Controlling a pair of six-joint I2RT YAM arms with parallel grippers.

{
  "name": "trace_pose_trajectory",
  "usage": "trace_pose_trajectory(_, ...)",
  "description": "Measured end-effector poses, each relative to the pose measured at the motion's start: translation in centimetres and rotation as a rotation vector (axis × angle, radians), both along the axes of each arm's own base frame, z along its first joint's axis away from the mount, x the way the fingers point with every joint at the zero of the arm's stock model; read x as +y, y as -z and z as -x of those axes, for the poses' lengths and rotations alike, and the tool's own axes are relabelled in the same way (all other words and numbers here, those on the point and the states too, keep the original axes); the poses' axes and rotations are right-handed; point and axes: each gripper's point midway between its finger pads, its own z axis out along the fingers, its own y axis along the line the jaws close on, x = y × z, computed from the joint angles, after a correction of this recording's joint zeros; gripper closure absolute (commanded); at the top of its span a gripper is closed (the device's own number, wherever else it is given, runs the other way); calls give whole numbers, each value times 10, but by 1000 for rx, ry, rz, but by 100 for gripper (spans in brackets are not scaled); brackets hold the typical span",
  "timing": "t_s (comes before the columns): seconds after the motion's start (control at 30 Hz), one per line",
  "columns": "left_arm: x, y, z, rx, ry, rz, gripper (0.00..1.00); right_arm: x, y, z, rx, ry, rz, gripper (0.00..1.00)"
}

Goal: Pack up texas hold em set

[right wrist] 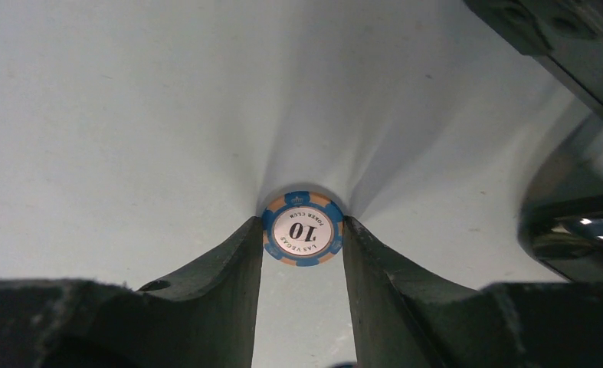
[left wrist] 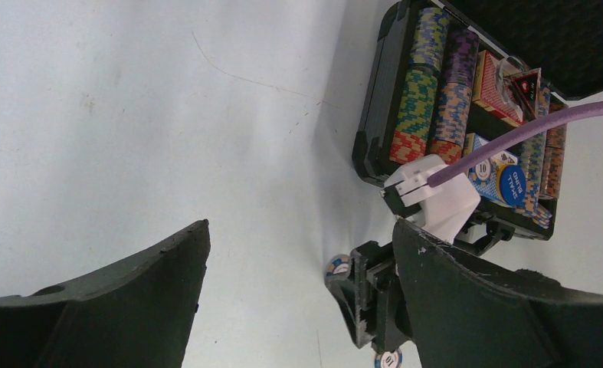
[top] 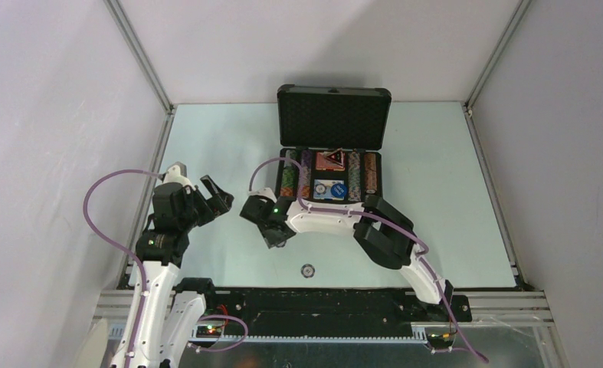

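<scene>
The black case of the texas hold em set stands open at the table's far middle, its lid upright. Its base holds rows of multicoloured chips, a red card deck and a blue button. In front of the case, my right gripper points down at the table. In the right wrist view both its fingers press the edges of a blue-and-orange chip marked 10, so the right gripper is shut on it. My left gripper hovers wide open and empty to the left.
A second loose chip lies on the table near the front edge, below the right gripper. White walls with metal rails close in the table on the left, right and back. A purple cable crosses in front of the case.
</scene>
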Motion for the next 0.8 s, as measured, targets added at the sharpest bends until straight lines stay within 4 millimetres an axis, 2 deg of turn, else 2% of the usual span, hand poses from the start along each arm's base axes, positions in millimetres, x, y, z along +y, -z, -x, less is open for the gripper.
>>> trace_pose_trajectory(0.17, 0, 0, 0, 1, 0, -1, 7, -24, -3, -8, 2, 24, 33, 54)
trace_pose_trajectory(0.27, 0, 0, 0, 2, 0, 0, 6, -35, -14, -15, -10, 42, 35, 54)
trace_pose_trajectory(0.6, 0, 0, 0, 2, 0, 0, 6, -66, -97, -57, -129, 122, -83, 54)
trace_pose_trajectory(0.73, 0, 0, 0, 2, 0, -1, 6, -91, -118, -88, -172, 181, -98, 53)
trace_pose_trajectory(0.8, 0, 0, 0, 2, 0, -1, 6, -104, -119, -103, -181, 211, -89, 53)
